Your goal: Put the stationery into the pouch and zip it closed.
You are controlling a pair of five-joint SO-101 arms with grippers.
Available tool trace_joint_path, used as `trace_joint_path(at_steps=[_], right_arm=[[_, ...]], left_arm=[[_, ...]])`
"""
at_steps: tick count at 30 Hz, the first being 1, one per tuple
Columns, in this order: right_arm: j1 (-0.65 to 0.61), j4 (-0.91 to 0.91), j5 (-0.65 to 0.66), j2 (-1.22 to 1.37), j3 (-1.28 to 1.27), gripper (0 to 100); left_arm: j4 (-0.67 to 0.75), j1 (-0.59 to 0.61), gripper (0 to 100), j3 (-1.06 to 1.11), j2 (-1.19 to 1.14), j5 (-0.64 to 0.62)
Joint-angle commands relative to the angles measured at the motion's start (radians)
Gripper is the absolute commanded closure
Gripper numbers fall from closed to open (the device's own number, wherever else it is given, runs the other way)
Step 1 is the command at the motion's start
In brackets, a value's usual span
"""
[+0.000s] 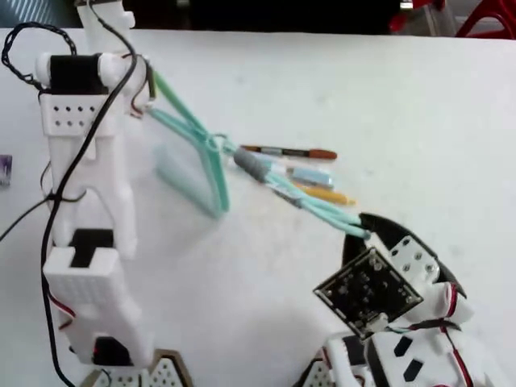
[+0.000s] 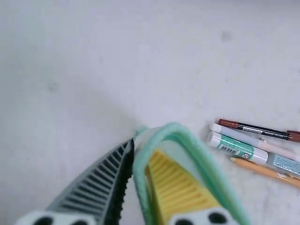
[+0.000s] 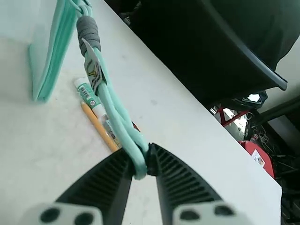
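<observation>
The see-through pouch (image 1: 187,157) with mint-green trim stands on edge on the white table. My left gripper (image 1: 143,87) is shut on its far end; in the left wrist view the mint rim (image 2: 176,133) sits between the grey and yellow fingers (image 2: 138,157). A mint pull cord (image 1: 318,208) with a grey wrap (image 1: 251,164) runs from the pouch to my right gripper (image 1: 364,231), which is shut on the cord's loop (image 3: 140,164). Beside the cord lie a brown pen (image 1: 286,151), a pale stick (image 1: 310,175) and a yellow pencil (image 1: 329,194), all outside the pouch.
The left arm's white body and black cables (image 1: 76,161) fill the table's left side. A small purple object (image 1: 4,171) lies at the left edge. The table's far edge (image 1: 322,34) borders a dark room with red chair legs (image 1: 484,20).
</observation>
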State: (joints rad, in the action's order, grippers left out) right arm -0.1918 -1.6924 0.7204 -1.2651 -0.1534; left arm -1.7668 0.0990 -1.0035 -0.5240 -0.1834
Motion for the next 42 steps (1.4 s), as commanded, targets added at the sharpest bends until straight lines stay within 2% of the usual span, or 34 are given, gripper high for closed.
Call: trace_joint_path(at_steps=[1,4,6,11,16,21,23,26,27,29,33,37,40,42], right_arm=[[0.035,-0.031,0.020,-0.002,0.009,98.2],[0.041,-0.031,0.026,-0.007,0.011,98.2],[0.045,-0.038,0.080,-0.012,0.006,98.2],[0.151,-0.038,0.198,-0.012,-0.064,98.2],[0.171,-0.035,0.195,-0.012,-0.066,98.1],[0.088,-0.031,0.106,-0.004,-0.020,97.0],[0.038,-0.028,0.026,-0.002,0.021,88.9],[-0.058,-0.027,-0.089,0.001,0.083,71.4],[-0.091,-0.027,-0.100,0.012,0.098,70.0],[-0.136,-0.027,-0.117,0.058,0.147,72.5],[-0.180,-0.028,-0.255,0.226,0.311,73.4],[-0.318,-0.031,-0.417,0.423,0.486,69.7],[-0.450,-0.031,-0.463,0.553,0.494,68.0],[-0.476,-0.030,-0.466,0.648,0.440,68.0]], left_arm=[[-0.012,0.025,98,0.014,-0.162,0.020],[-0.012,0.025,98,0.012,-0.162,0.020],[-0.012,0.025,98,0.014,-0.162,0.020],[-0.012,0.025,98,0.012,-0.162,0.020],[-0.012,0.019,98,0.012,-0.162,0.020],[-0.012,0.019,98,0.015,-0.162,0.020],[-0.012,0.019,98,0.017,-0.162,0.020],[-0.012,0.018,98,0.020,-0.162,0.020],[-0.012,0.018,98,0.021,-0.162,0.020],[-0.012,0.016,98,0.021,-0.162,0.020],[-0.012,0.018,98,0.021,-0.163,0.020],[-0.012,0.018,97,0.021,-0.163,0.020],[-0.012,0.018,95,0.021,-0.163,0.020],[-0.014,0.022,94,0.021,-0.163,0.020]])
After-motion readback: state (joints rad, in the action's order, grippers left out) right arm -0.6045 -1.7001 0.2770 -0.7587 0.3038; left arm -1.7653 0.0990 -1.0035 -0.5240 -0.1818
